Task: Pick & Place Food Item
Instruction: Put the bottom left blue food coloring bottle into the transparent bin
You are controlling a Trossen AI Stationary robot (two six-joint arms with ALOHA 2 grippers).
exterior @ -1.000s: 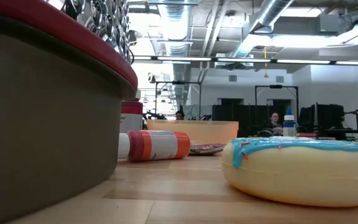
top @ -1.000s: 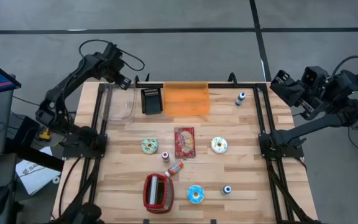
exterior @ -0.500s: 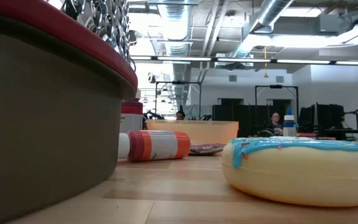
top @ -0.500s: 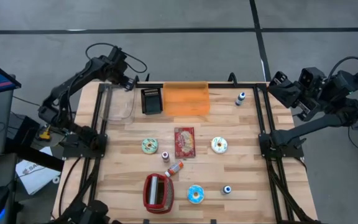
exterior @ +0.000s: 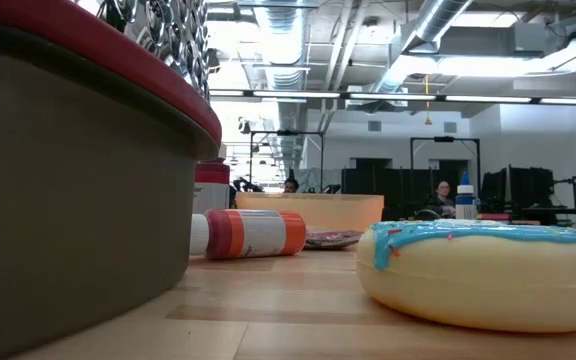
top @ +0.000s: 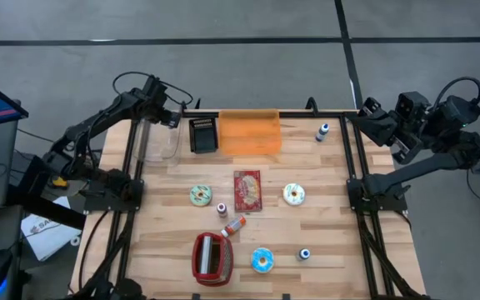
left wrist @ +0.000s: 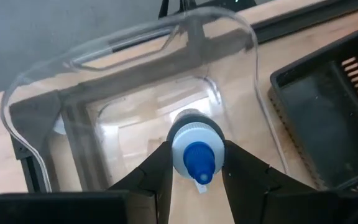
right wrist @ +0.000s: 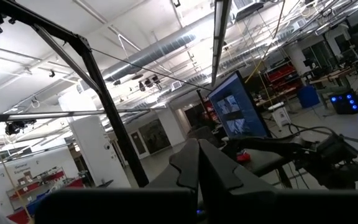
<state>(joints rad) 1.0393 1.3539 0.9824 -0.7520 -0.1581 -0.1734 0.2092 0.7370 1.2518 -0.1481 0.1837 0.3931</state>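
From above, the left tool (top: pixel 171 115) hangs over the clear container (top: pixel 158 140) at the counter (top: pixel 323 192) back corner, and the right tool (top: pixel 365 108) (fingers pressed together) waits off the far right edge. Left wrist view: it's clamped on a small blue-capped bottle (left wrist: pixel 195 149), right above that container.

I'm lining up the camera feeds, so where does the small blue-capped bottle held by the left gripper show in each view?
High view: not discernible; only the left gripper shows, over the clear container at the table's far left corner.
Low view: not in it.
Left wrist view: blue-capped bottle at centre, between the fingers, above the clear container.
Right wrist view: not in it.
Shared landmark: the clear container, beside the black basket.
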